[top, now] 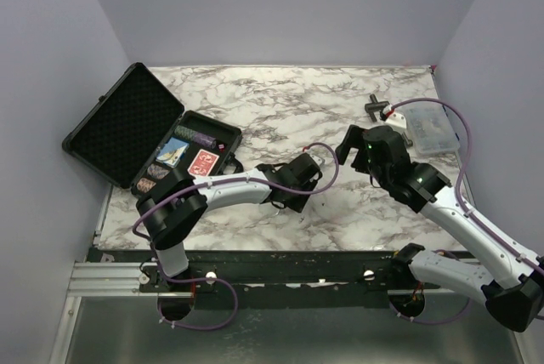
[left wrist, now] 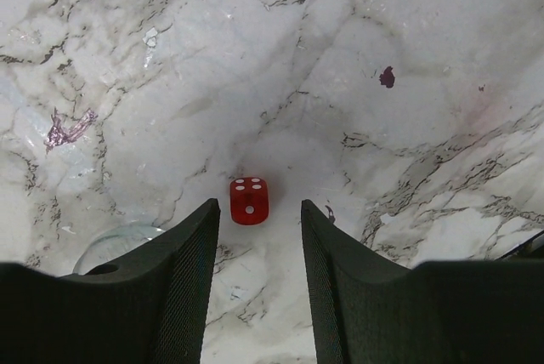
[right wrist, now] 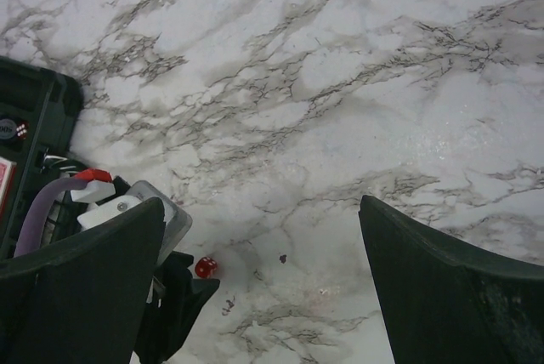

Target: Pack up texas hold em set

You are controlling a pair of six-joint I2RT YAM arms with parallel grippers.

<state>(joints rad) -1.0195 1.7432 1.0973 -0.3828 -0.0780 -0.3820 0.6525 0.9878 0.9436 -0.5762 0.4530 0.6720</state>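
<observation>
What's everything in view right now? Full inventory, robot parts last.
black rectangular hard case: 1, black, lid open, table's far left
blue card deck: 1, blue, inside the case
red card deck: 1, red, inside the case beside the blue one
chip stacks: count unclear, purple and reddish-brown, inside the case
small red die: 1, red with white pips, on the table between the left gripper's fingers, untouched
clear plastic compartment box: 1, clear, far right
dark metal T-shaped clamp: 1, dark, left of the box
marble table: 1, white, grey veins
left gripper: 1, black, open, straddling the die
right gripper: 1, black, wide open, holding nothing
</observation>
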